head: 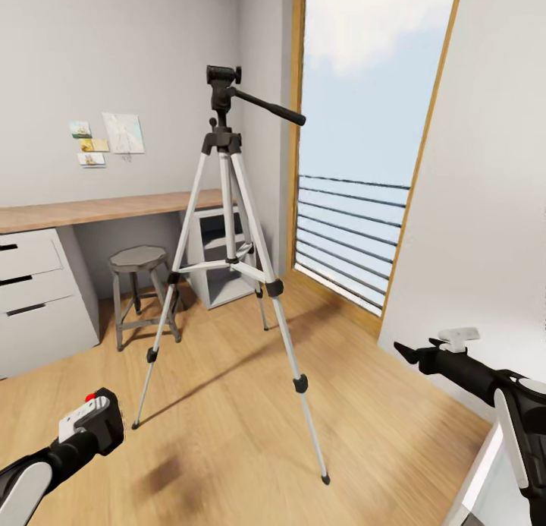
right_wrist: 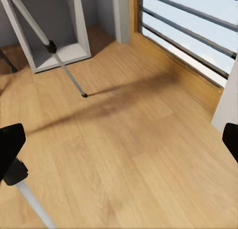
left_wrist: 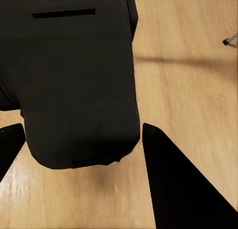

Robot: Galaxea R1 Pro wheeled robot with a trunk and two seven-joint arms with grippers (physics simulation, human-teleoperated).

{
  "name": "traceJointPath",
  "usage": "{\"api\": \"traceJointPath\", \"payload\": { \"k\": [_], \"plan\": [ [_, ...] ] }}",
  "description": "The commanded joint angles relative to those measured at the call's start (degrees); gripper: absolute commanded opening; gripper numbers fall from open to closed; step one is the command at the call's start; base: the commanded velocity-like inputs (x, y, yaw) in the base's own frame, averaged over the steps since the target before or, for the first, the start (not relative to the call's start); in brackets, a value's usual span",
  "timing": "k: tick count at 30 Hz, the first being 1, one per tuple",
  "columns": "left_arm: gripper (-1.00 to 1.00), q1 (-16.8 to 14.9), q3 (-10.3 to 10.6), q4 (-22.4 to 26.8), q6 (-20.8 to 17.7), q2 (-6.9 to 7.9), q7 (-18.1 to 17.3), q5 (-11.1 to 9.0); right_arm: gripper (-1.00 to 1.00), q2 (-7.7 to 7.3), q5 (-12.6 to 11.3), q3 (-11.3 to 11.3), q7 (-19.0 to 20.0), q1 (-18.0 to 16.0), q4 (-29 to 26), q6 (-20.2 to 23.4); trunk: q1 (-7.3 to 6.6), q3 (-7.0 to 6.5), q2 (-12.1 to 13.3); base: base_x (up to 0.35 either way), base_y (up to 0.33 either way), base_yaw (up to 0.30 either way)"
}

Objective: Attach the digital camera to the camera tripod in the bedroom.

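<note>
The camera tripod (head: 227,207) stands upright on the wooden floor in the middle of the head view. Its black head (head: 221,80) is bare, and the pan handle (head: 269,108) points right. The digital camera (head: 108,422), black with a red button, is low at the left with my left gripper (head: 89,433) shut on it. In the left wrist view its black body (left_wrist: 74,80) fills the space between the fingers (left_wrist: 178,189). My right gripper (head: 423,349) is open at the lower right, well clear of the tripod. Tripod legs (right_wrist: 63,69) cross the right wrist view.
A grey metal stool (head: 139,262) stands under the wooden desk (head: 91,209) behind the tripod, beside white drawers (head: 30,298). The tall window (head: 364,154) is at the right, and a white wall (head: 485,207) lies close to my right arm. Open floor (head: 220,420) lies in front.
</note>
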State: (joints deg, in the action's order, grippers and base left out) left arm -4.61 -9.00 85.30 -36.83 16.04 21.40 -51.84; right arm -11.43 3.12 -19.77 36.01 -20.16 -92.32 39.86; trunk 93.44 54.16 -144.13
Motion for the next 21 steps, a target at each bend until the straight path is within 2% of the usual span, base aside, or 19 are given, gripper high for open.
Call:
{"api": "traceJointPath", "payload": {
  "k": [1,5,9,11,21],
  "plan": [
    [-1.0,0.12,-1.54,-1.12,0.67,-0.03,0.44,-0.76,1.0,0.01,0.33,-0.05,0.46,-0.05,-0.05,0.28,-0.04,-0.17,-0.01,0.0,0.0,0.0],
    [-1.0,0.26,-3.72,-3.42,1.44,-0.4,0.49,-0.8,1.0,-0.04,0.32,0.89,0.46,-0.05,-0.05,1.28,-0.14,-1.05,0.04,0.0,0.0,0.0],
    [-1.0,0.28,-4.72,-4.51,2.07,-0.54,0.53,-0.8,1.0,-0.02,0.31,1.47,0.48,-0.05,-0.05,1.93,-0.24,-1.94,0.1,0.0,0.0,0.0],
    [-1.0,0.3,-5.66,-5.48,3.56,-0.68,0.58,-0.87,1.0,0.0,0.31,1.89,0.49,-0.05,-0.05,2.43,-0.29,-2.38,0.12,0.0,0.0,0.0],
    [-1.0,0.3,-6.16,-5.89,4.41,-0.81,0.8,-0.97,1.0,0.01,0.31,2.11,0.47,-0.05,-0.05,2.73,-0.55,-4.33,0.26,0.0,0.0,0.0]
  ]
}}
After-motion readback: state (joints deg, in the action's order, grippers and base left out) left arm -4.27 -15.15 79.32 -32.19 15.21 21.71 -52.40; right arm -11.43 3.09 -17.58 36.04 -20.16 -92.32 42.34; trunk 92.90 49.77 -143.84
